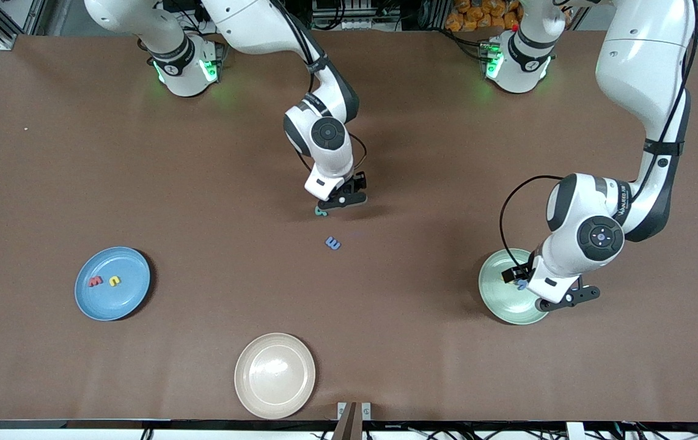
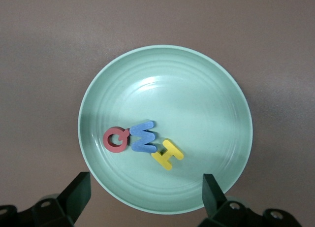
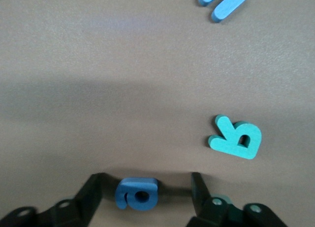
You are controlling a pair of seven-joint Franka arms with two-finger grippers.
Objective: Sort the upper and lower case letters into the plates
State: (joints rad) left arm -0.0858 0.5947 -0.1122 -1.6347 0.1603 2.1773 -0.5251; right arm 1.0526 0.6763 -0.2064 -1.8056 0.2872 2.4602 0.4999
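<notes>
Two tools: the right tool (image 3: 142, 192), fingers apart astride the blue letter (image 3: 137, 193), should close squarely before lifting, while the left tool (image 2: 147, 197) waits apart over the green plate (image 2: 216, 89).

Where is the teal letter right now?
The teal letter lies flat on the bare brown table near its middle, just beside the right gripper, whose fingers straddle a small blue letter; another blue letter lies nearer the front camera.

Plates: three, one blue (image 1: 112, 283), one mint (image 2: 165, 128), one cream (image 1: 274, 375). Letters: eight, with two on the blue plate (image 1: 104, 281), three on the mint plate (image 2: 142, 143) and three on the desk (image 3: 235, 137).
</notes>
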